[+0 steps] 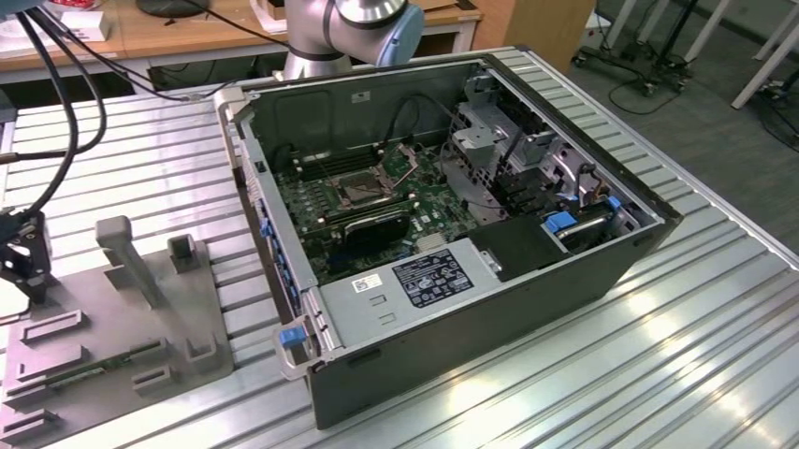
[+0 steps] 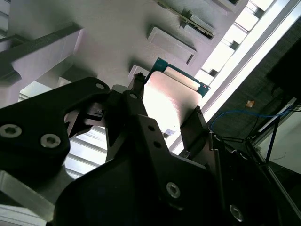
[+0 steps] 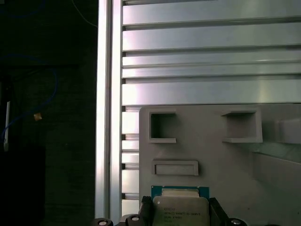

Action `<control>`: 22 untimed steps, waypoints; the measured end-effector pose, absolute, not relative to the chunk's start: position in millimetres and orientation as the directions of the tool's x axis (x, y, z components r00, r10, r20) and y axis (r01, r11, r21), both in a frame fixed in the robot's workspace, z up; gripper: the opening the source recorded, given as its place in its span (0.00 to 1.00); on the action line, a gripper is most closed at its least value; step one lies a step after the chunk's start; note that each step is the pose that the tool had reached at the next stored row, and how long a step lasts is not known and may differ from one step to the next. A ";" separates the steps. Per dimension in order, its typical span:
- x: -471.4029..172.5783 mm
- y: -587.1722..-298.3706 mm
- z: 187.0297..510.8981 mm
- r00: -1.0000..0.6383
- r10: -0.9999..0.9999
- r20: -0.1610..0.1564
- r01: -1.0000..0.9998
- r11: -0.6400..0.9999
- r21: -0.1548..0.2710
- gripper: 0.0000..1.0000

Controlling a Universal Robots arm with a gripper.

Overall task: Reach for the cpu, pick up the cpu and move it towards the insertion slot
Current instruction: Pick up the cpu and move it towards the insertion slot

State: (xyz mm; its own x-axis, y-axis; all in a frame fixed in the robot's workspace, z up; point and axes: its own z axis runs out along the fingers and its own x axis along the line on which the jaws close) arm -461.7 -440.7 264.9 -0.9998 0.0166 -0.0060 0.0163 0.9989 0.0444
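Observation:
The cpu (image 2: pixel 171 101) is a thin square chip with a pale metal face and a green rim; it lies between my gripper's (image 2: pixel 165 96) two black fingers just over the grey fixture plate (image 2: pixel 117 28). Both fingers press against its opposite edges. In the first wrist view the cpu (image 3: pixel 180 207) sits in the gripper (image 3: pixel 180 213) beside a shallow rectangular recess. In the exterior view the gripper (image 1: pixel 19 267) hangs at the far left over the fixture plate (image 1: pixel 112 337). The insertion slot (image 1: pixel 355 192), a shiny square socket, lies on the green board inside the open computer case.
The open computer case (image 1: pixel 500 281) lies on its side on the ribbed aluminium table (image 1: pixel 649 355), with drive cages and cables along its right-hand side. Upright grey blocks (image 1: pixel 125 257) stand on the fixture plate. Black cables (image 1: pixel 56 112) hang at the exterior view's left. The table's edge rail (image 3: pixel 106 117) runs close to the plate.

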 end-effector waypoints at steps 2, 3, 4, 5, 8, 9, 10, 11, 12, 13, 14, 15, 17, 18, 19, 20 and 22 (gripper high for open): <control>-461.8 -440.7 265.6 -1.000 0.017 -0.006 0.016 0.999 0.044 0.55; -461.7 -440.7 265.9 -1.000 0.017 -0.006 0.016 0.999 0.044 0.55; -461.7 -440.7 266.1 -1.000 0.017 -0.006 0.016 0.999 0.044 0.55; -461.7 -440.8 266.4 -1.000 0.017 -0.006 0.016 0.999 0.044 0.55; -461.7 -440.8 267.2 -1.000 0.017 -0.006 0.016 0.999 0.044 0.55; -461.7 -440.8 267.6 -1.000 0.016 -0.006 0.016 0.999 0.043 0.55; -461.7 -440.8 268.0 -1.000 0.016 -0.006 0.016 0.999 0.043 0.55; -461.7 -440.8 268.3 -1.000 0.016 -0.006 0.016 0.999 0.043 0.55; -461.7 -440.8 268.6 -1.000 0.016 -0.006 0.016 0.999 0.043 0.55; -461.7 -440.7 268.9 -1.000 0.017 -0.006 0.016 0.999 0.043 0.55; -461.7 -440.8 269.3 -1.000 0.017 -0.006 0.016 0.999 0.043 0.55; -461.7 -440.8 269.8 -1.000 0.017 -0.006 0.016 0.999 0.042 0.55; -461.7 -440.8 270.6 -1.000 0.017 -0.006 0.016 0.999 0.042 0.55; -461.7 -440.8 271.0 -1.000 0.017 -0.006 0.016 0.999 0.042 0.55; -461.7 -440.8 271.3 -1.000 0.017 -0.006 0.016 0.999 0.042 0.55; -461.7 -440.8 271.7 -1.000 0.017 -0.006 0.016 0.999 0.042 0.55; -461.7 -440.8 272.4 -1.000 0.017 -0.006 0.016 0.999 0.042 0.55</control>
